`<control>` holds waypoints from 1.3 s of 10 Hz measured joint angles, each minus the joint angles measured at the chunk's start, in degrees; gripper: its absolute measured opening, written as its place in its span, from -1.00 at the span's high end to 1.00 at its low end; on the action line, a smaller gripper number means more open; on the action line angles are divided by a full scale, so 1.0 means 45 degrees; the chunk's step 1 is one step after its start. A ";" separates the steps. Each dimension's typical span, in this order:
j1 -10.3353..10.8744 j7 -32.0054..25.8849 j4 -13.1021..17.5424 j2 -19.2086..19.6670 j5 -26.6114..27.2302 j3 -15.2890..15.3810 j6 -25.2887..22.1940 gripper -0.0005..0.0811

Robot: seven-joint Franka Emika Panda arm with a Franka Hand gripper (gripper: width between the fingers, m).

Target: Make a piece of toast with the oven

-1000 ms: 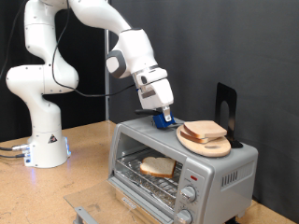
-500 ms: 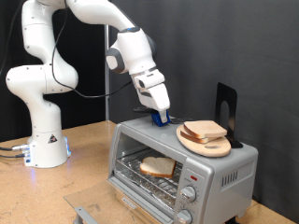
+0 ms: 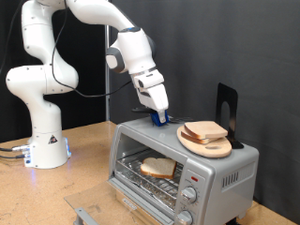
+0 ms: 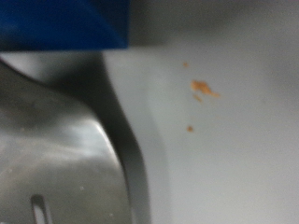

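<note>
One oven [image 3: 183, 164], one round board [image 3: 205, 143], perhaps three bread slices [image 3: 157, 168].

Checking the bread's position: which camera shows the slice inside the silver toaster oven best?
The exterior view: the pale, tan-crusted slice of bread lies on the wire rack inside the silver toaster oven. The wrist view shows no bread, only blurred blue and metal surfaces.

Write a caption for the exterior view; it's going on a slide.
Open gripper at a blue-handled tool atop the oven, a piece of toast inside.
</note>
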 joint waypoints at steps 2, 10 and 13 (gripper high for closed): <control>-0.0594 0.0750 -0.0018 0.0049 -0.0495 0.0477 0.0780 -0.99; -0.1955 0.1720 0.0884 0.0754 -0.1617 0.0811 -0.0559 -0.99; -0.2114 0.1878 0.1054 0.0896 -0.1822 0.0817 -0.0894 -0.99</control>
